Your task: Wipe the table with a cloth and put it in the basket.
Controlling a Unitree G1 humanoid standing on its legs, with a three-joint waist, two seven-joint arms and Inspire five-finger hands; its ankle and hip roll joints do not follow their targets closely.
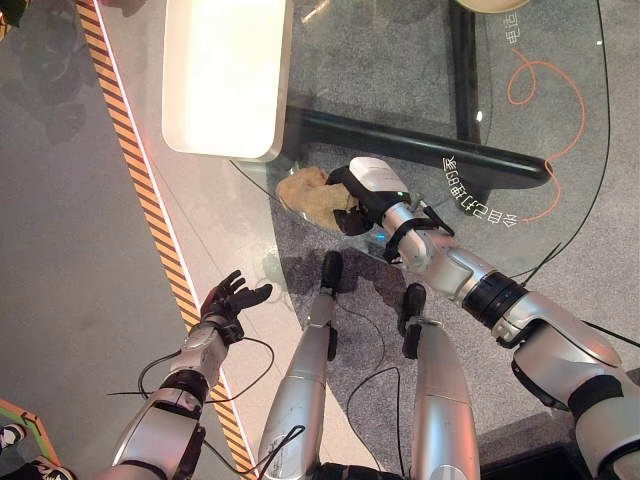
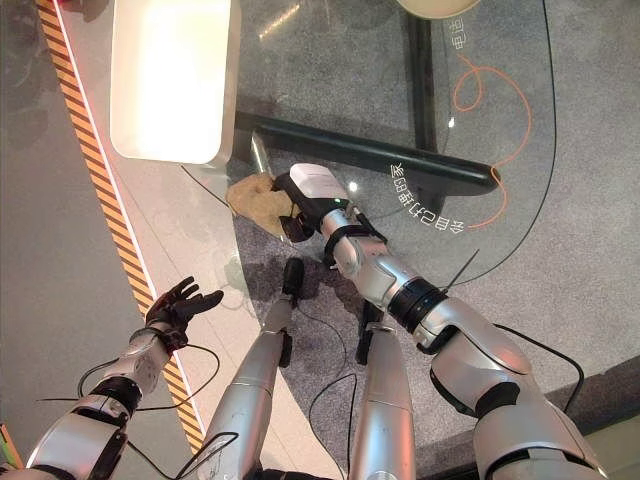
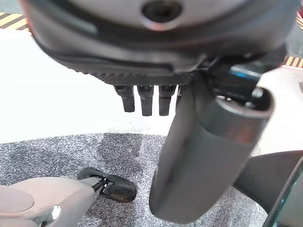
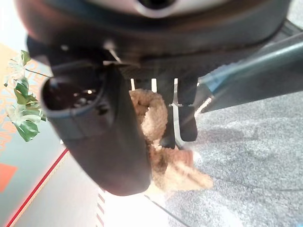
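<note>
**Tan cloth held at the glass edge by the right hand**

The crumpled tan terry cloth (image 1: pixel 308 194) is held bunched above the clear glass surface (image 1: pixel 420 90), close to that surface's curved near edge and just in front of the long white rounded tray (image 1: pixel 222 75). The right hand (image 1: pixel 362 200), dark with a white back cover, is set against the cloth's right side, and in the right wrist view its thumb and fingers (image 4: pixel 166 116) curl about the fabric (image 4: pixel 158 142), so the hand is grasping the cloth, with the bulk of it showing between thumb and fingers and a loose fold hanging below them. The silver-grey right arm reaches in from the lower right to meet it.

Beyond the cloth, a black tubular bar (image 1: pixel 420 140) of the table's frame runs under the glass from the tray's near corner toward the right. Farther off on the glass an orange line (image 1: pixel 545 110) loops in a wide curve, and the rim of a pale round object (image 1: pixel 490 5) shows at the far edge.

Under and around the glass the floor is grey speckled carpet (image 1: pixel 330 240), bordered on the left by an orange-and-black striped tape line (image 1: pixel 150 200).

The left hand (image 1: pixel 232 300) is well apart from the cloth, low on the left over the striped line, its fingers spread loose and holding nothing.
</note>
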